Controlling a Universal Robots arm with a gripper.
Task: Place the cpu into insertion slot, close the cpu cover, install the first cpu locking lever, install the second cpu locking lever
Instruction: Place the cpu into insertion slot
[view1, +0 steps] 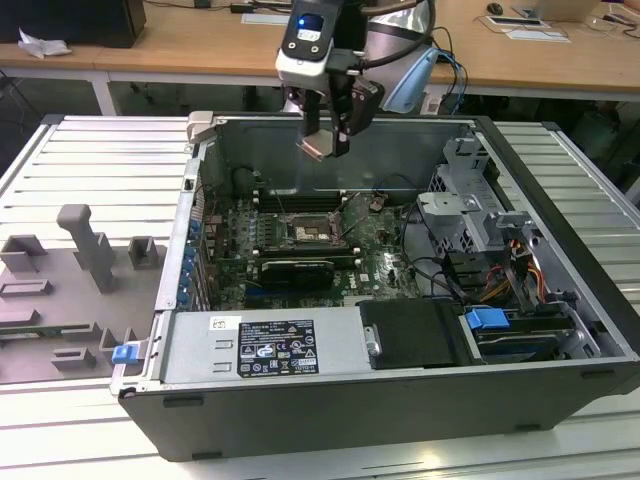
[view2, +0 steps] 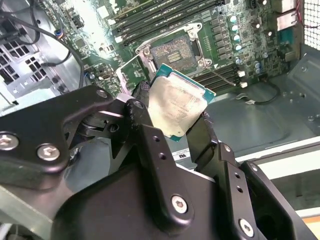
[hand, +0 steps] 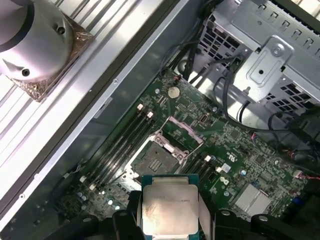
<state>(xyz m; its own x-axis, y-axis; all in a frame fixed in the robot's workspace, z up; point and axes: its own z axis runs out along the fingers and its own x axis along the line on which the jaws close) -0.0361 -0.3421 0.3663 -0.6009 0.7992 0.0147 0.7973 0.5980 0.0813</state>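
Observation:
My gripper (view1: 325, 143) hangs above the open computer case, shut on the cpu (view1: 318, 148). The cpu is a flat square chip with a pale metal face and a green edge, seen up close in both wrist views (view2: 177, 105) (hand: 169, 205), pinched by its sides between the black fingers (view2: 145, 135). Below it, at some distance, lies the insertion slot (view1: 313, 232) (view2: 175, 54) (hand: 156, 157), a dark square socket on the green board with nothing in it. The cpu cover (hand: 184, 131) stands swung up off the socket. Thin wire levers (view2: 220, 76) lie loose beside it.
Long memory slots (hand: 117, 145) run beside the socket. A black card (view1: 297, 271) lies in front of it in the exterior view. A metal drive cage (view1: 470, 215) with cables fills the case at the exterior view's right. Grey fixtures (view1: 85, 250) stand outside the case.

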